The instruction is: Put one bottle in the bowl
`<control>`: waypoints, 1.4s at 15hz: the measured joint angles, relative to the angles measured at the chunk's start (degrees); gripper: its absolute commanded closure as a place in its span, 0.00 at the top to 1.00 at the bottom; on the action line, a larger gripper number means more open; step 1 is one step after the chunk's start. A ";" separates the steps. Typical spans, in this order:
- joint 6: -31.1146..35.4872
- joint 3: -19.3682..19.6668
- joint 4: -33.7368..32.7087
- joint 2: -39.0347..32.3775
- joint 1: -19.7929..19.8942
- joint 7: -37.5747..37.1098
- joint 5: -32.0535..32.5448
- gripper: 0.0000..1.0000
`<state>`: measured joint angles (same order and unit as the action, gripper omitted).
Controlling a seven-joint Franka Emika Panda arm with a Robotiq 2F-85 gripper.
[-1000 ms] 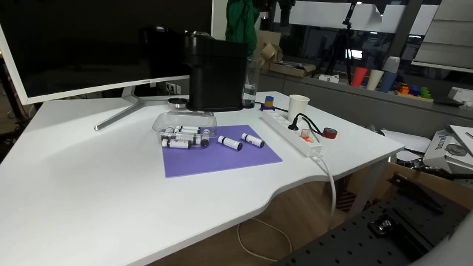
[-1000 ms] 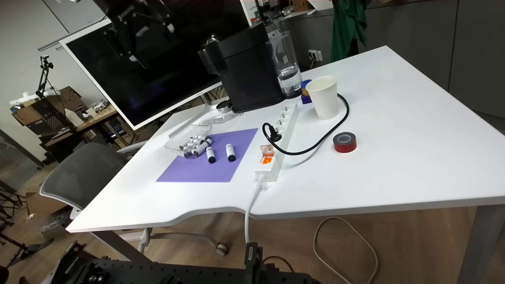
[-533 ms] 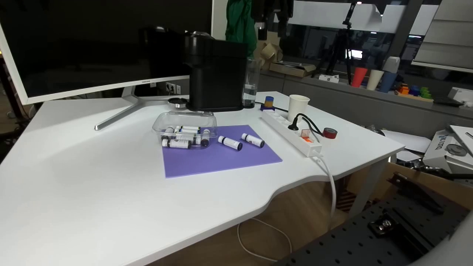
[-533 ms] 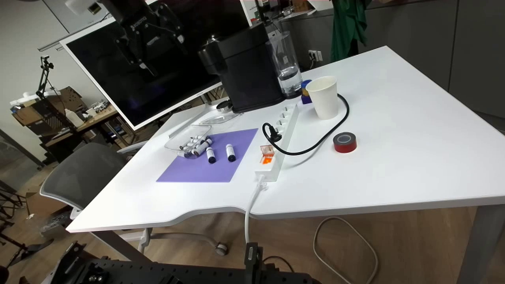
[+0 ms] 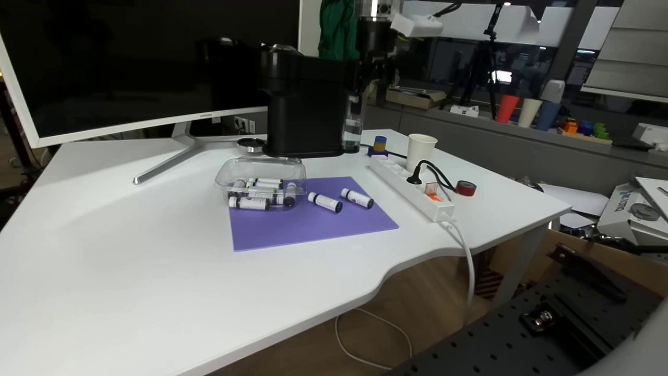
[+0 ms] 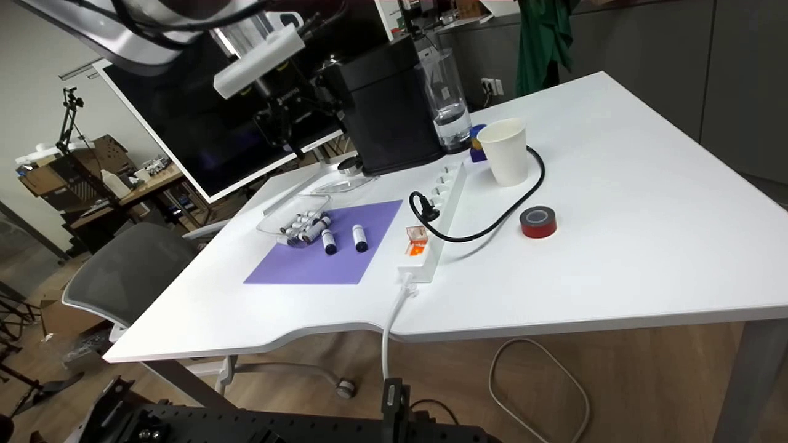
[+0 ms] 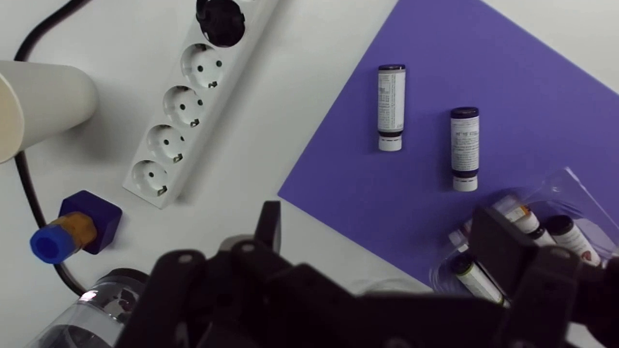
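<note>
Two small white bottles with dark ends lie side by side on a purple mat (image 5: 313,230). One bottle (image 5: 325,202) is nearer the bowl, and it also shows in the wrist view (image 7: 464,147). The second bottle (image 5: 357,198) lies farther from it and shows in the wrist view (image 7: 391,106). The clear plastic bowl (image 5: 261,166) stands partly on the mat and holds several similar bottles. My gripper (image 7: 384,227) is open and empty, high above the table. In the wrist view one finger covers part of the bowl. The gripper (image 6: 320,138) also shows in an exterior view.
A white power strip (image 7: 193,111) with a black plug stands beside the mat. A paper cup (image 5: 419,149), a blue-topped toy (image 7: 77,232), a red tape roll (image 6: 538,223) and a black coffee machine (image 5: 308,104) with a clear water tank stand nearby. A large monitor stands behind.
My arm has come down and moved across toward the coffee machine. The gripper now hangs lower over the table. The bottles and bowl have not moved.
</note>
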<state>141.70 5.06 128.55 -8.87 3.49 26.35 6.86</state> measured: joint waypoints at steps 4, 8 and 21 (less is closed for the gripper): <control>2.50 -1.41 -1.64 -7.35 1.26 4.38 -0.04 1.00; 1.51 -2.63 -3.36 -12.58 2.48 9.44 1.42 1.00; 1.95 -3.38 -6.33 -20.39 2.81 10.51 3.38 1.00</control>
<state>143.65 1.67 122.23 -29.26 6.30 36.86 10.24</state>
